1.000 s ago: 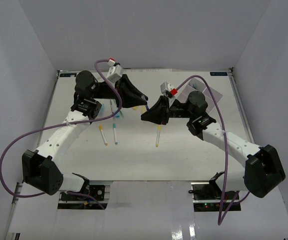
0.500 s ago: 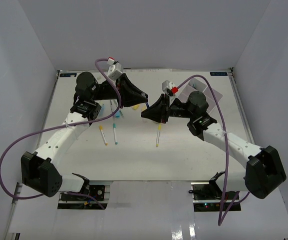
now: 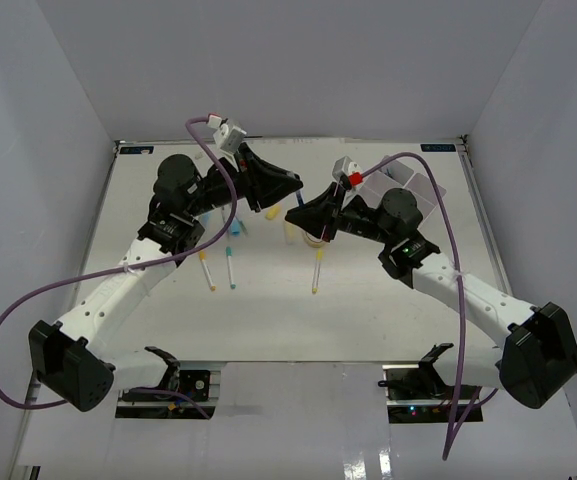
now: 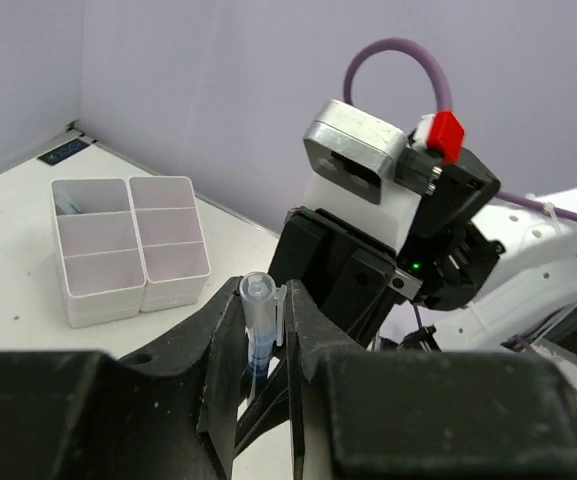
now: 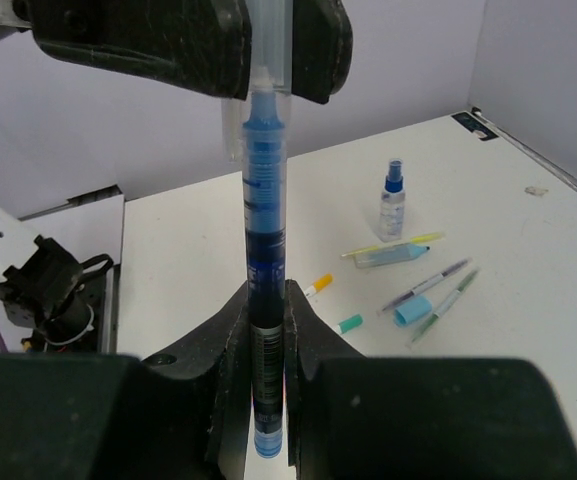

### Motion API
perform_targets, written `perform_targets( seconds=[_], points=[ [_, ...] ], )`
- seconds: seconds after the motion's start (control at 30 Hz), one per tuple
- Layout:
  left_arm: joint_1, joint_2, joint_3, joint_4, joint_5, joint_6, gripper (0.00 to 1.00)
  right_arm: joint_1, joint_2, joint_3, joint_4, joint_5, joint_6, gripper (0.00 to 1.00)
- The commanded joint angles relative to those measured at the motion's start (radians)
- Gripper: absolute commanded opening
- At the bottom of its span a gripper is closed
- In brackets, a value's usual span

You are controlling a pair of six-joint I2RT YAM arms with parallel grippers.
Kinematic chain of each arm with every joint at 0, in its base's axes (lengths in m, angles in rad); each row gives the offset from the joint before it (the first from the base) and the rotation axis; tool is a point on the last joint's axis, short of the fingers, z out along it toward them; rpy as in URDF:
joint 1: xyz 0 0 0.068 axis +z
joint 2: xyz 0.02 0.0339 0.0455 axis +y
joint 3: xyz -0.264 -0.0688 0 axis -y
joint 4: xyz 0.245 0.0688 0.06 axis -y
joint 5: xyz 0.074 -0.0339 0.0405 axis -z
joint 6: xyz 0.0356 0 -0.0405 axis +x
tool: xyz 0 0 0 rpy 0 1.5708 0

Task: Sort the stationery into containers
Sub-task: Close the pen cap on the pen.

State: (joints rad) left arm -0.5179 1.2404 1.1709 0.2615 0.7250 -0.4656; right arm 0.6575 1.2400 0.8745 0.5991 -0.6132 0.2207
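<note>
A blue pen (image 5: 266, 230) stands upright between my two grippers. My right gripper (image 5: 266, 305) is shut on its dark barrel. My left gripper (image 4: 261, 300) is shut on the pen's clear cap (image 4: 257, 310), which sits over the blue tip. In the top view the left gripper (image 3: 296, 190) and right gripper (image 3: 293, 214) meet nose to nose above the table's middle. The white tray (image 4: 128, 250) of square compartments stands on the table beyond them, and in the top view the tray (image 3: 423, 188) is partly hidden behind the right arm.
Loose on the table lie a small blue-capped bottle (image 5: 393, 200), a yellow and clear-blue marker pair (image 5: 393, 252), two thin pens (image 5: 430, 285), a blue block (image 5: 408, 312), and orange-capped (image 5: 318, 287) and teal-capped (image 5: 350, 323) pens. Three pens (image 3: 230, 265) lie below the grippers.
Both grippers have moved together a little toward the back of the table, still joined on the pen. The arms have stretched further forward.
</note>
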Motion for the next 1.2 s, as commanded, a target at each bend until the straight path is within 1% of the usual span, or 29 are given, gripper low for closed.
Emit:
perform_targets(
  seconds=[0.0,0.13,0.23,0.43,0.53,0.87,1.0,1.17],
  points=[
    [-0.033,-0.016,0.012,-0.070,-0.173,-0.053,0.00,0.017,-0.033,-0.015,0.027,0.104,-0.041,0.08],
    [-0.074,-0.006,0.021,-0.096,-0.240,-0.041,0.00,0.028,-0.036,-0.028,0.034,0.156,-0.052,0.08],
    [-0.102,-0.002,0.019,-0.123,-0.317,-0.022,0.00,0.028,-0.039,-0.046,0.051,0.187,-0.050,0.08],
    [-0.143,-0.007,-0.002,-0.137,-0.430,0.019,0.00,0.028,-0.047,-0.066,0.071,0.217,-0.046,0.08],
    [-0.163,0.002,-0.002,-0.146,-0.455,0.047,0.00,0.030,-0.040,-0.065,0.076,0.222,-0.044,0.08],
    [-0.231,0.027,0.016,-0.211,-0.538,0.188,0.05,0.028,-0.033,-0.074,0.097,0.236,-0.043,0.08],
    [-0.245,0.045,0.039,-0.240,-0.559,0.220,0.06,0.028,-0.031,-0.065,0.093,0.237,-0.043,0.08],
    [-0.261,0.063,0.061,-0.286,-0.582,0.223,0.08,0.028,-0.033,-0.063,0.102,0.254,-0.043,0.08]
  ],
)
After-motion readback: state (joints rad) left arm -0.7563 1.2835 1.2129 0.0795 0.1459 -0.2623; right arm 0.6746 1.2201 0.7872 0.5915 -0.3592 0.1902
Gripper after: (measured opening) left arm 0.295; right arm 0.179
